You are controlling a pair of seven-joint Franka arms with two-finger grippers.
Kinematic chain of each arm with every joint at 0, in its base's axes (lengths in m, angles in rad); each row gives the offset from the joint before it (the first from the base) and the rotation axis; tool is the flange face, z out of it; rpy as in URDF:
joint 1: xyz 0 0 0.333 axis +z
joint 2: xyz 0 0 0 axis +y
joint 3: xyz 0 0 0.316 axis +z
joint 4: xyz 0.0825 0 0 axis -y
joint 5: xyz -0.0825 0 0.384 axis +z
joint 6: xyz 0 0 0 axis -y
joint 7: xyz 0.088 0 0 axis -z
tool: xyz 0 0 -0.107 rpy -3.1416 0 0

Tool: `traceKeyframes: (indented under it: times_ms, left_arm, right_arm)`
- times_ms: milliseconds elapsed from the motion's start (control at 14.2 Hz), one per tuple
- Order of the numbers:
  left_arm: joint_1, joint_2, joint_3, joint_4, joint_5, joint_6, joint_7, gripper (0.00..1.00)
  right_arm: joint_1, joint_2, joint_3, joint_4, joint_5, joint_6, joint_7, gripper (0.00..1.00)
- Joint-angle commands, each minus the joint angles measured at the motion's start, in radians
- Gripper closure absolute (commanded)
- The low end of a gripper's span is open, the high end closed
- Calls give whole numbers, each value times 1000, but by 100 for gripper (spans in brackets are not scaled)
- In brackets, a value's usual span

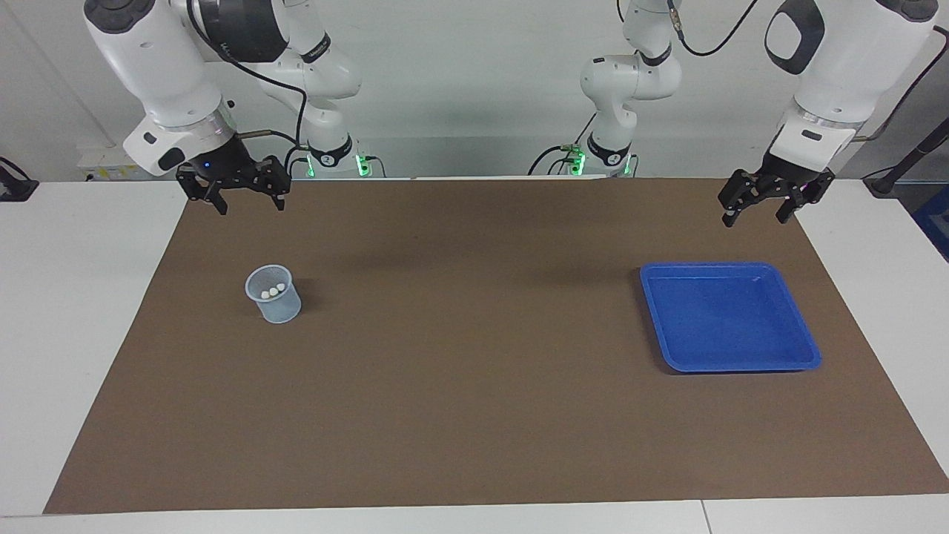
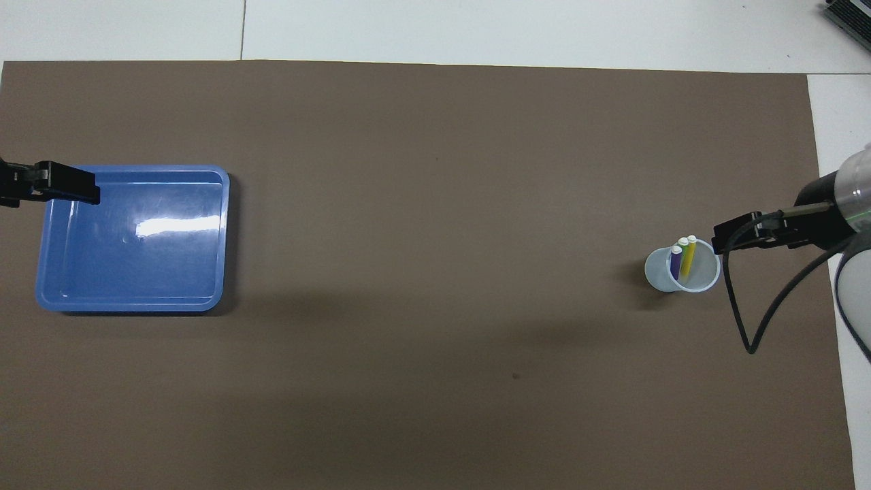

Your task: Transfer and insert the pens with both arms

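With all three pens [image 2: 682, 257] standing in the cup [image 1: 274, 295] below the empty, open right hand [image 1: 242, 191], and the left hand [image 1: 764, 199] open above the bare tray [image 1: 730, 317], the task looks complete; only parking remains.

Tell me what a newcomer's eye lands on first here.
The bright blue tray stands out, lying bare on the brown mat toward the left arm's end. At the right arm's end, a pale cup holds three pens. The left tool and right tool hang open, holding nothing.
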Motion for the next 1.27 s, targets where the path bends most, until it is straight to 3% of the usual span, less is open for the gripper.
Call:
traceKeyframes:
  times_ms: [0, 352, 1195]
  left_arm:
    - [11, 1, -10, 13, 13, -8, 12, 0]
    - [11, 1, -7, 13, 13, -6, 12, 0]
    - [19, 0, -7, 13, 13, -6, 12, 0]
  right_arm:
    - [-2, 10, 0, 16, 3, -13, 7, 0]
    - [-2, 10, -6, -5, -12, 45, 2, 0]
    - [-2, 10, -17, -14, -17, 53, 4, 0]
